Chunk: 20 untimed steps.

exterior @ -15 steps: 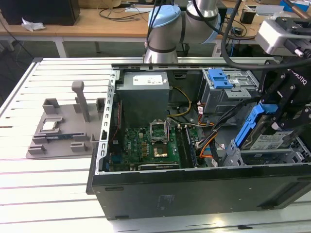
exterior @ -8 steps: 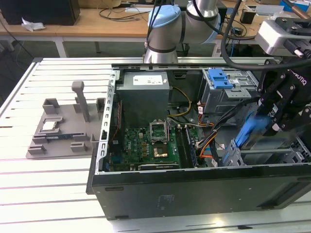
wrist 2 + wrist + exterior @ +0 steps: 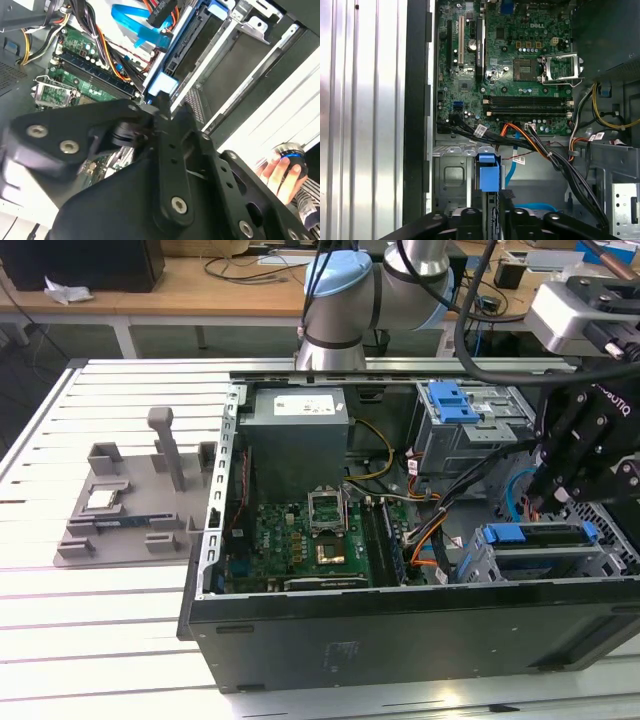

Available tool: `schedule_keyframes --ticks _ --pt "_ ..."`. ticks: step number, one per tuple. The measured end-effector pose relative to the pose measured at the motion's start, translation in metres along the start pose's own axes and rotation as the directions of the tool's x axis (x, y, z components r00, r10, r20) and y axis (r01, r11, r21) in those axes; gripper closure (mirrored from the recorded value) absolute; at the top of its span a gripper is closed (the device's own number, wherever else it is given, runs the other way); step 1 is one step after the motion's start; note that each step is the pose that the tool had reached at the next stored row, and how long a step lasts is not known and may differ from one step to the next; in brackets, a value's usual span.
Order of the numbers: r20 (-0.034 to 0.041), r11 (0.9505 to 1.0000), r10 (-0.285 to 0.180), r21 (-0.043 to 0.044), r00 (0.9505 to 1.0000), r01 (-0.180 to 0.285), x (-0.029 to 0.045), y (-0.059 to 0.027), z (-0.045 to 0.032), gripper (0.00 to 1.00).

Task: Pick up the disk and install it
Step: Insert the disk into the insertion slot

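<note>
As seen in the exterior view: one open computer case (image 3: 400,645) flat on the slatted tabletop (image 3: 100,620), one robot arm (image 3: 345,300), and one claw (image 3: 562,502) low over the case's corner at the exterior view's right. Just under the claw, one disk (image 3: 535,537), framed by its blue caddy, lying in the lower drive bay (image 3: 470,562) beside the motherboard (image 3: 290,540). Judged from this: picked up and brought to its bay already, and let go, but full seating not confirmed. Also counted: one grey power supply (image 3: 297,435), one blue bracket (image 3: 450,400) atop the upper drive cage, and one grey parts fixture (image 3: 130,505) well apart at the exterior view's left.

In the second wrist view: claw (image 3: 162,106) near the blue caddy end of the disk (image 3: 161,86), apparently not pinching it. At the case's outer side, one person's hand (image 3: 275,172) resting on one round knob (image 3: 289,151) with a blue ring.

In the first wrist view: claw's fingers apart above the disk (image 3: 488,172) at its blue end, so spread, not pinching. Beyond it: one motherboard (image 3: 505,50), one open processor socket (image 3: 560,67), and one bundle of black cables (image 3: 570,175) running past the bay.
</note>
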<state>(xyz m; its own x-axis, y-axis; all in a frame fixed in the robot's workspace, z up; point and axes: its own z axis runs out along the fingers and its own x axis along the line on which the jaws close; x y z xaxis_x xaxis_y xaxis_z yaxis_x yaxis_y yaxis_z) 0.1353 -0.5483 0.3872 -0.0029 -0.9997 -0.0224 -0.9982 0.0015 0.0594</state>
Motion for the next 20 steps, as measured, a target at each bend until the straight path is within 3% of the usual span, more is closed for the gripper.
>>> schedule_keyframes --ticks 3,11,13,17,20 --pt "0.0000 1.0000 0.000 0.0000 1.0000 0.000 0.0000 0.0000 0.0001 0.88" --pt "-0.0007 1.0000 0.000 0.0000 1.0000 0.000 -0.0001 -0.0010 0.0004 0.89" --pt "-0.0021 1.0000 0.000 0.0000 1.0000 0.000 -0.0008 -0.0065 0.0002 0.89" --pt "-0.0029 1.0000 0.000 -0.0013 1.0000 0.000 -0.0030 -0.0262 -0.0008 0.89" --pt "-0.0114 1.0000 0.001 -0.0056 0.9999 -0.001 -0.0059 -0.0412 0.0027 0.89"
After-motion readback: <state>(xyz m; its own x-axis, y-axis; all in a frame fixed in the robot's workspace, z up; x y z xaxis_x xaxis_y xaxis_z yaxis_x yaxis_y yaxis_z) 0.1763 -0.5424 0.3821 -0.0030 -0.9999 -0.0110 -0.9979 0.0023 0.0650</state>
